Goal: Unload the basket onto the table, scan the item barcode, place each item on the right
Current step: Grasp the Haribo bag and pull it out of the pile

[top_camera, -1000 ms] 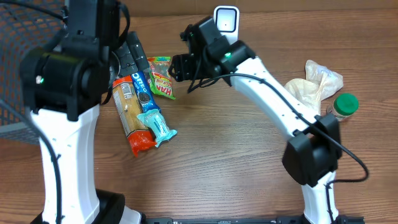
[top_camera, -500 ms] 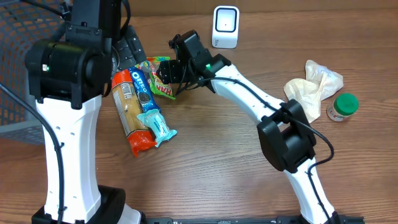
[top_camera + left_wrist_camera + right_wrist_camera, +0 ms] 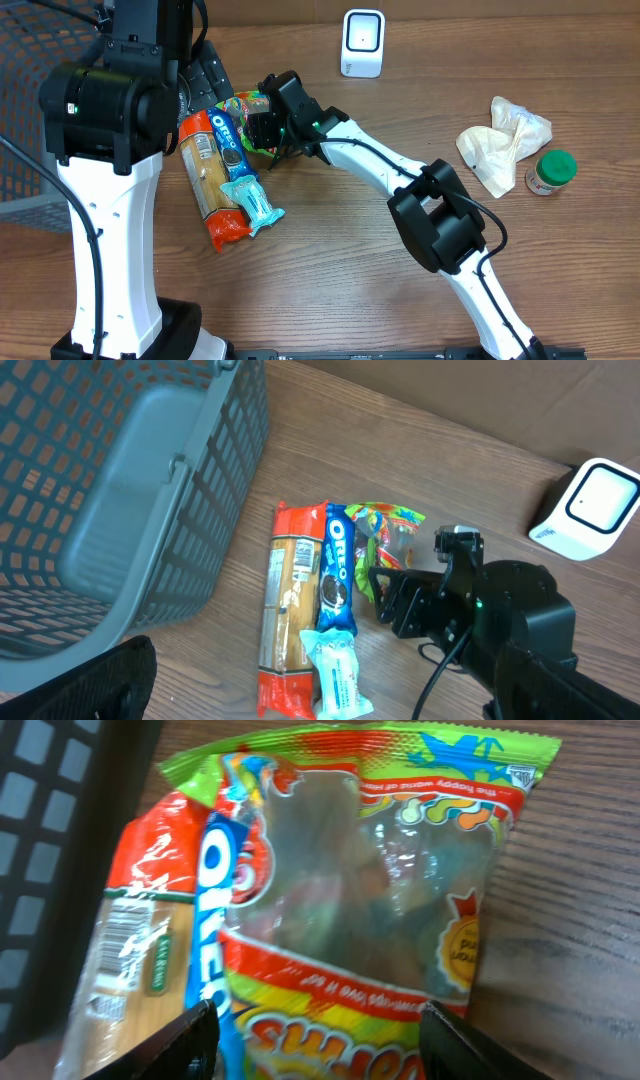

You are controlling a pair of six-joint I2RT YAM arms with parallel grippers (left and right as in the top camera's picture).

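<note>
On left arm [image 3: 100, 200]: white tubular links, bulky black joint housings, one small green light [image 3: 72, 108] at 9 o'clock on the big housing. Thin black cable [image 3: 92, 262] down the white column. On right arm [image 3: 400, 165]: same white shells, black elbow block, loose black cabling alongside, green indicator [image 3: 478, 603] lit near the wrist. Matte black, angular right gripper [image 3: 262, 125]. Black, flat-faced fingers [image 3: 192, 1042] at 7 and 5 o'clock in right wrist view. Rounded black left gripper finger [image 3: 95, 685] at 7 o'clock.
</note>
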